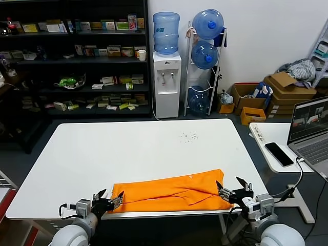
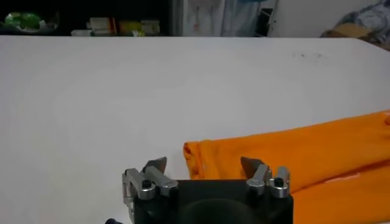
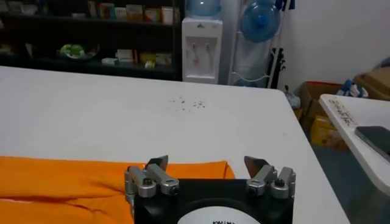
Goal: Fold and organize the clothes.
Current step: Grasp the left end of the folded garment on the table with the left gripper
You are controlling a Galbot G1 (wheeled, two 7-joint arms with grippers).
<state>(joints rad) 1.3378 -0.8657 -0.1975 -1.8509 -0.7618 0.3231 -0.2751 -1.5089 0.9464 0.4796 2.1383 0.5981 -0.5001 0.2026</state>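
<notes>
Two grippers: the left gripper [image 1: 109,199] sits at the orange T-shirt's [image 1: 171,193] left end and the right gripper [image 1: 233,188] at its right end, both low at the white table's [image 1: 128,148] near edge.
Claw state: on each, the fingers are spread wide, with nothing between them; neither pinches cloth yet.
T-shirt place: it lies flat along the near edge, right of centre, its near border almost at the lip; it is already folded into a long band.
Long axis: it runs left to right, parallel to the near edge. The right end rises slightly toward the far right corner, so the band is tilted a little.
Which end is collar or hem: cannot tell.
Step in hand: likely gripping both ends for the next fold.
Doing it well: lower each claw so one finger slides under all layers at the end corners, close together, then lift evenly so the band stays taut and the layers do not slip apart.
Risk: catching only the top layer would undo the fold.
</notes>
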